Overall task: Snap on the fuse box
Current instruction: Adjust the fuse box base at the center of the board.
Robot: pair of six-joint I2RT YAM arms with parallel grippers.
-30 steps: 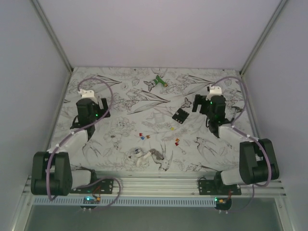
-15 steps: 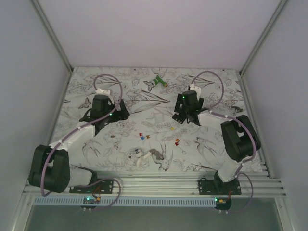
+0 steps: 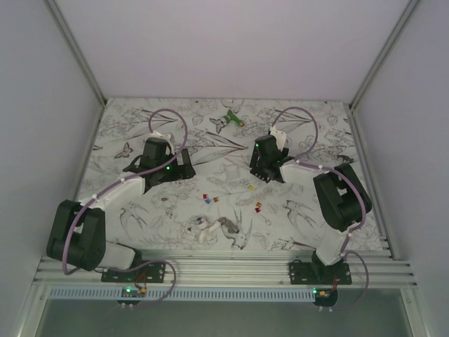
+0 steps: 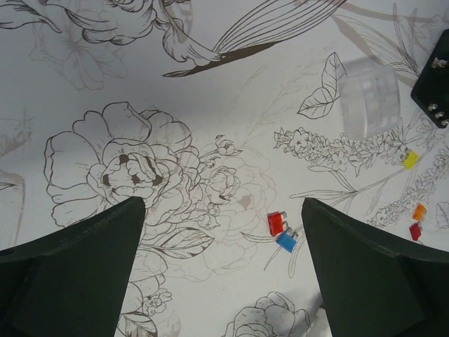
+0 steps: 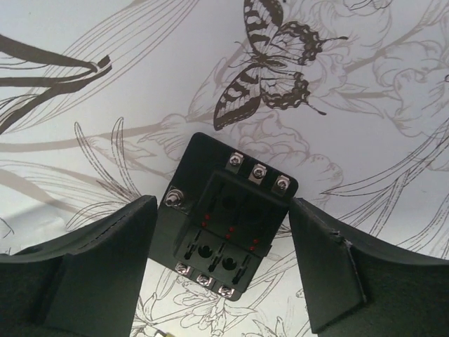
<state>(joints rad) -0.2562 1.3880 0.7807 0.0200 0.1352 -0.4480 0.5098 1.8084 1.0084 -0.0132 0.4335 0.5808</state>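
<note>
The fuse box (image 5: 228, 217) is a black square block with a slotted top and screws along two edges, lying flat on the flower-printed mat. My right gripper (image 5: 222, 203) is right over it, open, with one finger (image 5: 105, 274) close to each side of the box. From above, the right gripper (image 3: 265, 168) covers most of the fuse box (image 3: 261, 173). My left gripper (image 3: 184, 167) hovers open over the mat to the left. Its own view has the left gripper (image 4: 223, 203) empty, with a corner of the fuse box (image 4: 436, 77) at the upper right.
A clear plastic cover (image 4: 370, 95) lies on the mat near the box. Small fuses are scattered: red (image 4: 276, 223), blue (image 4: 285, 241), yellow (image 4: 410, 159), orange (image 4: 419, 211). A green object (image 3: 228, 119) sits at the back, and a white-and-grey clump (image 3: 210, 228) near the front.
The right arm swung left and came over the fuse box, and its jaws have narrowed a little around it. The left arm reached right toward the middle, still open.
</note>
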